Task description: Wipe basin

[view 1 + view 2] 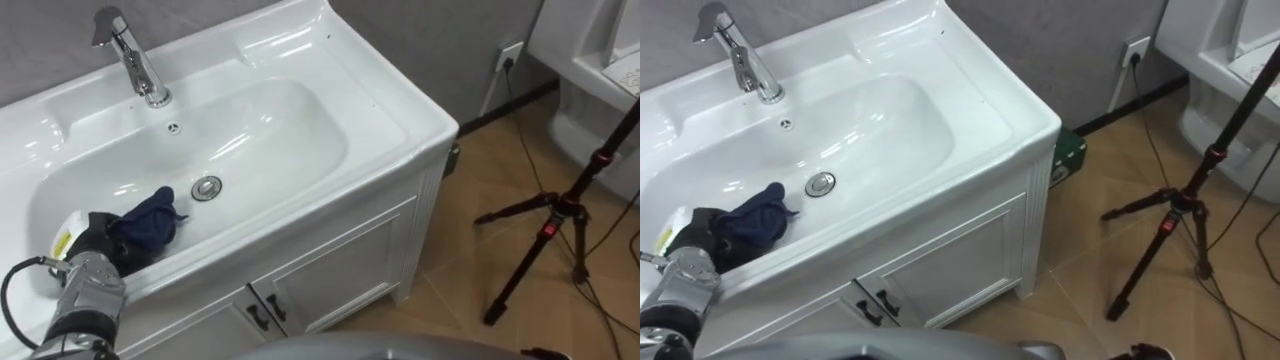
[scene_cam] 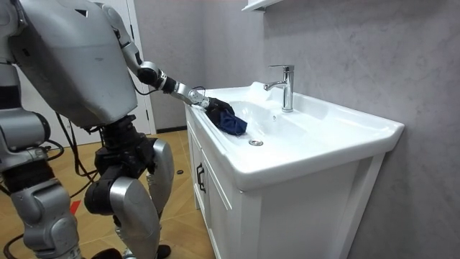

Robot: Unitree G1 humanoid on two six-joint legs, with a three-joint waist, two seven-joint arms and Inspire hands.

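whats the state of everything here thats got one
faucet: off, no water running
blue cloth: bunched up in the basin
left hand: shut on the blue cloth
drain: uncovered, cloth beside it
cabinet doors: shut
tripod: standing, legs spread

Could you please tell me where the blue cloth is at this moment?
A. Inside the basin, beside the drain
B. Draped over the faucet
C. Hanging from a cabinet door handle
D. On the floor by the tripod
A: the blue cloth lies inside the basin, just to the left of the drain, with the left robot hand closed on its near end.
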